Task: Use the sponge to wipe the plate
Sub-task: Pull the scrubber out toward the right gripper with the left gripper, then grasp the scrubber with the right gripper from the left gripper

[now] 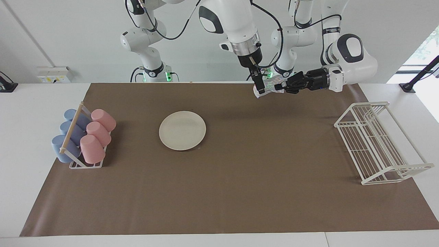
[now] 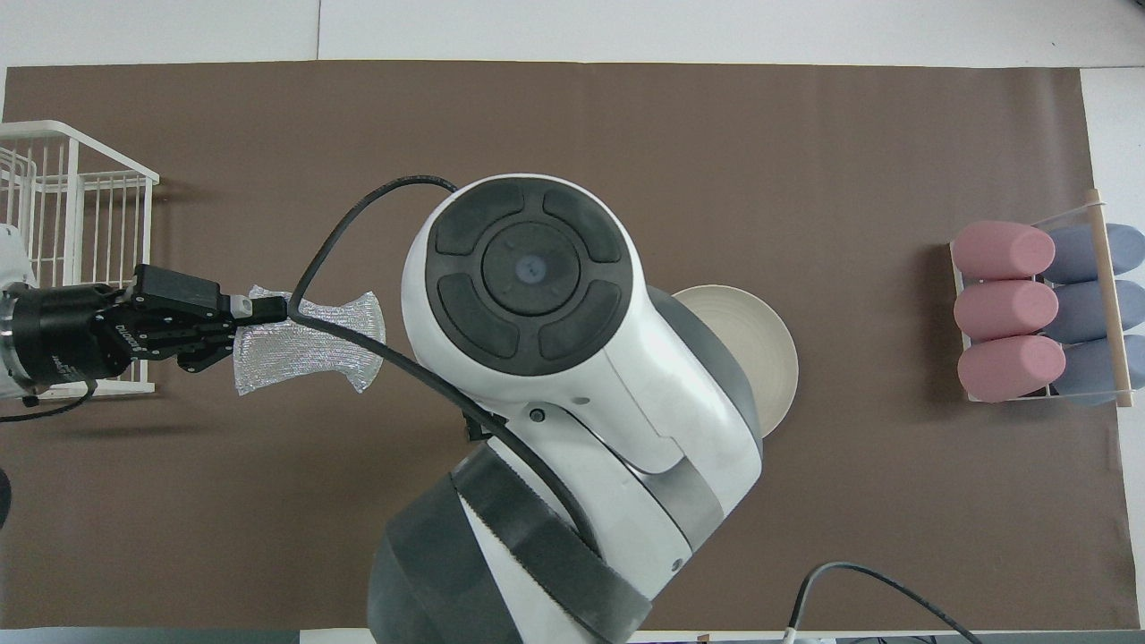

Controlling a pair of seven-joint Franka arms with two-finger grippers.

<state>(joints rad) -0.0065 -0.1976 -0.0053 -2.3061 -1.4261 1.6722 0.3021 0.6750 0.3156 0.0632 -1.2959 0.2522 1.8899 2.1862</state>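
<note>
White wire rack (image 1: 377, 144); pink and blue cups (image 1: 82, 135) in holder
</note>
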